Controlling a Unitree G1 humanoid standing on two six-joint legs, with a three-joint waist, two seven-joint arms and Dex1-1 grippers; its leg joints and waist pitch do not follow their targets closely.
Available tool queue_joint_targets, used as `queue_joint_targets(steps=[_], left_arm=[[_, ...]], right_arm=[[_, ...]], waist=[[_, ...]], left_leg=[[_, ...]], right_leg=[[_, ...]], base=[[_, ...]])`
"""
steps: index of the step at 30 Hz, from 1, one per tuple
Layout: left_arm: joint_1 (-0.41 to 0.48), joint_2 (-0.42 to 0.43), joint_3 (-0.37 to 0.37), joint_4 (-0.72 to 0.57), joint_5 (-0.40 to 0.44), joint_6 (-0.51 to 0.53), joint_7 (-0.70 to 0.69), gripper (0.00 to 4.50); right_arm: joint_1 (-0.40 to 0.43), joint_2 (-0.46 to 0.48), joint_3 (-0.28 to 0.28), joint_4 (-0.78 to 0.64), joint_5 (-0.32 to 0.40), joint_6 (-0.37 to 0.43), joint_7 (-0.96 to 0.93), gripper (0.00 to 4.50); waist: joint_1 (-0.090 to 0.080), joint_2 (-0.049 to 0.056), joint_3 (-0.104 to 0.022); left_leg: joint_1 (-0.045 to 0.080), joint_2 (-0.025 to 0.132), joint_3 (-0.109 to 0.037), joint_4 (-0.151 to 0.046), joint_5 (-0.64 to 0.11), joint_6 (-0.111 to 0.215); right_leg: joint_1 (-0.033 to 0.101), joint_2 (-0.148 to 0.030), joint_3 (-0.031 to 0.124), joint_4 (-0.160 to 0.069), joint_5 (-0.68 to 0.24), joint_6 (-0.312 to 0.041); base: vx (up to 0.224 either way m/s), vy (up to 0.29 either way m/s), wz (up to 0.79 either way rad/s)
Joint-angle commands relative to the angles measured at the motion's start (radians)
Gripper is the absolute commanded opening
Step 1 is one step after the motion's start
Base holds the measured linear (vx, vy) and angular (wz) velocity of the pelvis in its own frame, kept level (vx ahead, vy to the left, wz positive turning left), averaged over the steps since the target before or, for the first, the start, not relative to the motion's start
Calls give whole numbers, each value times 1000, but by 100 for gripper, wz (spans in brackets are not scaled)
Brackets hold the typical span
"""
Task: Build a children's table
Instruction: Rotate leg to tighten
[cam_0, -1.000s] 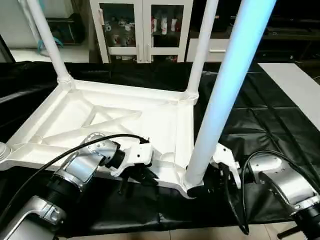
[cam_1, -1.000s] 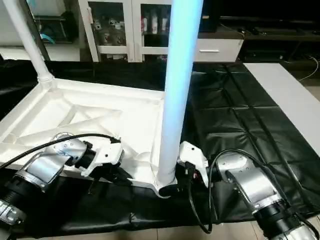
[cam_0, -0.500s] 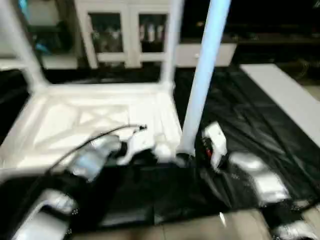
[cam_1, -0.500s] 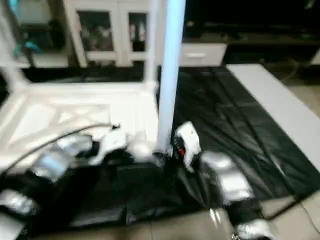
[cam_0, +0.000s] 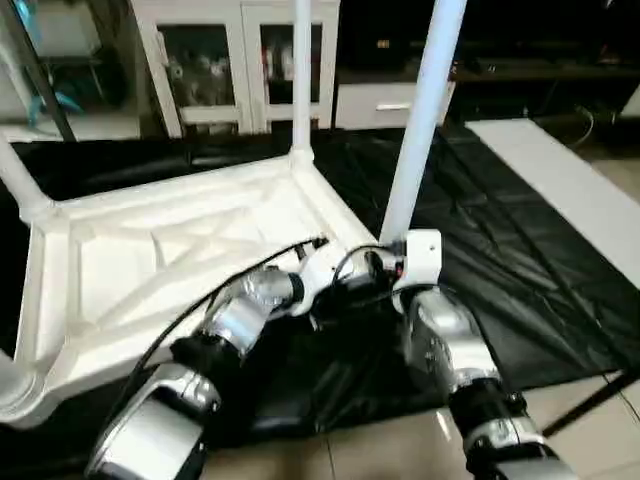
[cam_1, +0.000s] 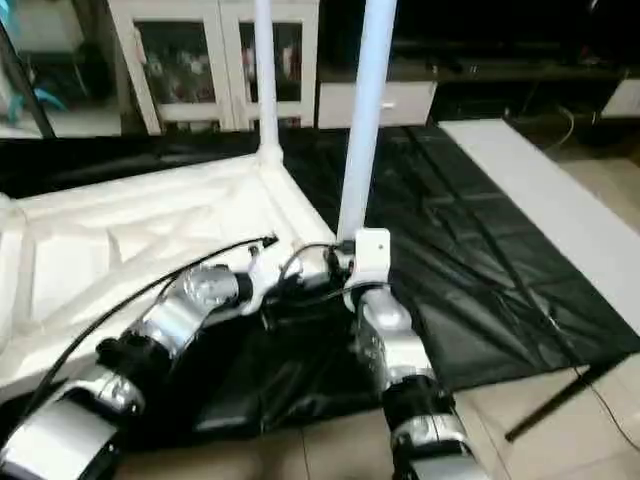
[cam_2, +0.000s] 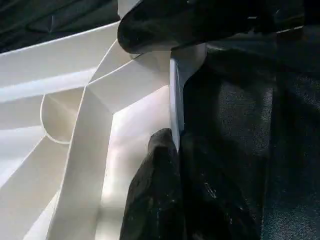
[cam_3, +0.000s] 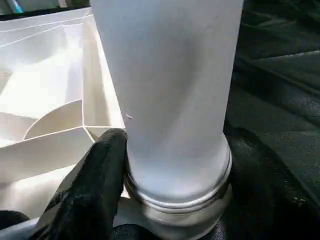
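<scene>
White plastic top: the large rectangular ribbed tabletop (cam_0: 180, 250) is lying underside-up on the black sheet (cam_0: 500, 250), and you are working at its near corner on your right.
Leg in hand: the long tapered white tube leg (cam_0: 420, 120) is standing upright in that corner socket, its base ring showing just above the socket in the right wrist view.
Right gripper (cam_3: 165, 200): its black fingers (cam_3: 95, 185) are closing around the leg's base, gripping it.
Left gripper (cam_2: 170, 100): it is pinching the tabletop's thin edge wall between its two fingers, steadying the corner.
Doing it well: I judge you should be keeping the leg plumb and pressing straight down while the left side is bracing the top.
Other legs: one (cam_0: 300, 75) is standing at the far corner, another (cam_0: 20, 180) at the far left.
Around: a white cabinet with glass doors (cam_0: 240, 60) is standing behind the sheet.
In the way: the black cables (cam_0: 360, 262) are crossing near the socket; watch them.
</scene>
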Motion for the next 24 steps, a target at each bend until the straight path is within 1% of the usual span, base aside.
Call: queue_joint_targets(steps=[1,2,3,4,5,6,8,9,10,11,12,13,14,15,16,17,18,19,20,21,22,23,24], left_arm=[[9,-20,-26,72,25,-7,51,0],[9,-20,-26,72,25,-7,51,0],[12,-9,-24,75,26,-20,27,0],[12,-9,-24,75,26,-20,27,0],[20,11,-23,65,20,-30,-12,0],[22,16,-24,63,19,-33,-22,0],[34,50,-28,48,10,-50,-96,0],[41,75,-35,41,6,-59,-147,0],[41,77,-35,40,6,-59,-150,0],[43,91,-41,42,8,-72,-172,0],[47,111,-50,42,7,-93,-213,0],[49,118,-54,42,6,-98,-231,0],[64,142,-68,27,-10,-131,-319,0],[69,148,-71,20,-15,-131,-342,0],[85,171,-85,-11,-32,-133,-424,0],[85,171,-85,-11,-32,-133,-424,0],[110,200,-104,-66,-63,-111,-532,0],[116,205,-107,-79,-71,-103,-557,0],[128,216,-114,-108,-90,-86,-608,0],[143,224,-116,-146,-118,-56,-655,0],[158,230,-124,-185,-140,-30,-691,0],[166,233,-128,-206,-151,-18,-711,0],[174,240,-141,-228,-153,-6,-731,0]], right_arm=[[-18,35,74,-88,12,-85,124,324],[-18,35,74,-88,12,-85,124,340],[-13,6,74,-106,3,-98,135,347],[-13,6,74,-106,3,-98,135,357],[-3,-35,71,-143,6,-88,163,366],[-1,-44,69,-151,6,-84,167,375],[12,-109,63,-197,21,-40,246,383],[22,-154,61,-222,36,-10,321,402],[22,-157,61,-224,37,-8,326,411],[29,-180,62,-236,47,1,374,417],[42,-221,76,-260,56,12,454,423],[48,-237,83,-269,59,17,485,423],[75,-297,120,-315,64,39,594,435],[82,-312,130,-328,65,45,618,444],[108,-363,163,-374,71,69,699,444],[108,-363,163,-374,71,69,699,444],[135,-412,189,-423,90,101,777,444],[140,-420,193,-432,95,110,791,444],[149,-437,200,-451,106,128,817,444],[160,-458,211,-470,119,147,853,444],[169,-475,221,-486,129,165,886,444],[174,-485,227,-495,133,177,911,444],[178,-490,228,-505,149,199,934,444]], waist=[[-4,-4,-34],[-3,-6,-34],[-2,-7,-35],[-2,-8,-36],[1,-7,-38],[5,-9,-38],[9,-12,-35],[13,-11,-35],[15,-12,-35],[15,-13,-36],[18,-13,-36],[22,-15,-40],[25,-16,-41],[35,-16,-41],[37,-17,-42],[42,-17,-43],[41,-17,-46],[47,-17,-47],[48,-17,-47],[51,-13,-51],[61,-9,-57],[63,-11,-56],[70,-8,-58]], left_leg=[[13,26,-11,-99,-566,9],[14,26,-9,-98,-562,11],[10,25,-7,-99,-545,16],[6,26,-8,-100,-531,18],[2,27,-5,-100,-499,22],[0,28,-2,-100,-472,28],[2,27,4,-98,-462,35],[4,26,6,-95,-456,42],[0,27,8,-94,-446,46],[-2,27,8,-94,-441,47],[-4,26,8,-94,-436,48],[-6,27,8,-92,-408,51],[-7,28,10,-91,-386,56],[-5,32,17,-88,-348,66],[-5,31,17,-88,-343,70],[-5,34,16,-88,-337,73],[-1,35,22,-84,-319,77],[-2,36,23,-82,-293,83],[-2,36,25,-78,-275,87],[-8,37,23,-77,-217,96],[0,38,26,-68,-144,109],[2,38,30,-66,-119,120],[3,37,32,-60,-74,138]], right_leg=[[12,-21,12,-66,-510,-114],[10,-21,14,-65,-503,-120],[13,-22,16,-60,-494,-128],[17,-22,16,-58,-488,-130],[19,-23,21,-54,-458,-140],[20,-21,24,-50,-427,-148],[14,-19,30,-48,-435,-152],[15,-20,32,-49,-446,-154],[15,-19,37,-45,-441,-156],[16,-19,38,-42,-442,-155],[17,-18,40,-41,-468,-147],[19,-19,44,-37,-452,-149],[20,-19,47,-36,-429,-154],[16,-16,54,-26,-354,-183],[20,-15,54,-23,-342,-192],[22,-16,53,-20,-332,-197],[15,-15,57,-16,-293,-218],[19,-14,58,-10,-258,-233],[16,-12,60,-5,-232,-241],[26,-13,60,8,-157,-262],[27,-11,59,22,-49,-291],[25,-8,59,26,-7,-305],[27,-7,59,35,60,-326]], base=[[0,0,0],[0,0,0],[0,0,0],[0,0,0],[0,0,0],[0,0,0],[0,0,0],[0,0,0],[0,0,0],[0,0,0],[0,0,0],[0,0,0],[65,-50,1],[55,-34,3],[67,-33,6],[78,-29,7],[78,-29,7],[85,-29,9],[87,-26,2],[87,-26,2],[91,-18,-1],[87,-6,2],[87,-6,2]])
